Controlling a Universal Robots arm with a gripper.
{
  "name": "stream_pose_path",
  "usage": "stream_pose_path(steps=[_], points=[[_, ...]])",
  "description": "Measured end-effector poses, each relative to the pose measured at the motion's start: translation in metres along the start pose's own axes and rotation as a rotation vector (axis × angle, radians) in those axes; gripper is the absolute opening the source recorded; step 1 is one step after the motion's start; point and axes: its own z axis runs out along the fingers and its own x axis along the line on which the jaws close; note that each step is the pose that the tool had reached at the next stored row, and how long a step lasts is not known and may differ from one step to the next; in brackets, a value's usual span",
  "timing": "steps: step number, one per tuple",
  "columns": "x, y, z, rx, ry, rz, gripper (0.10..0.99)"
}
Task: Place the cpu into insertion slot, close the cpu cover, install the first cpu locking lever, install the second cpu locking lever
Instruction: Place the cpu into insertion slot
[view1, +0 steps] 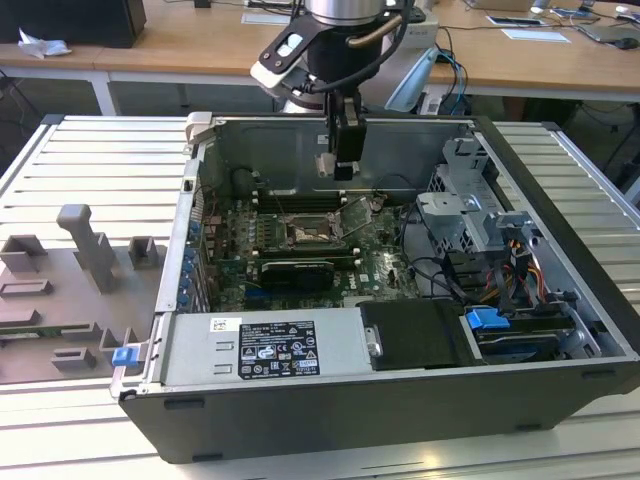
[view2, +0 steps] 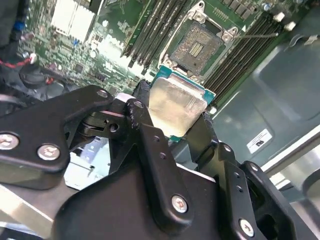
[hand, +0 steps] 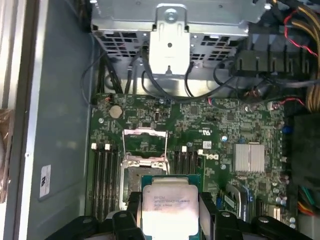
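Exterior view: the gripper (view1: 343, 168) is hanging inside the open case (view1: 560, 260), near the slot (view1: 305, 233).
In the second wrist view its fingers (view2: 137, 112) are clamping the cpu (view2: 176, 105) by two opposite edges, silver face showing, holding it in the air just short of the slot and not touching it. In the first wrist view the cover (hand: 145, 141) is standing open beyond the slot, leaving its dark bed bare.

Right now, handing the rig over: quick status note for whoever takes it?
Gripper: fingers shut on the small flat silver-grey square cpu, held in the air.
Square dark insertion slot with silvery rim: empty, with the cpu close above it and not touching.
Thin silvery hinged cpu cover frame: swung open.
Done: cpu picked up.
Left: seating, closing, locking.
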Motion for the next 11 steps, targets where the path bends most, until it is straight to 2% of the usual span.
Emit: stream_pose_path(steps=[5,6,7,8,11], points=[[-0.0001,-0.0004,0.0045,-0.002,-0.0080,0.099,0.541],[-0.0001,-0.0006,0.0073,-0.002,-0.0116,0.144,0.541],[0.0001,-0.0011,0.0106,-0.003,-0.0131,0.160,0.541],[0.0002,-0.0020,0.0133,-0.003,-0.0127,0.159,0.541],[0.0001,-0.0030,0.0226,0.000,-0.0021,0.039,0.541]])
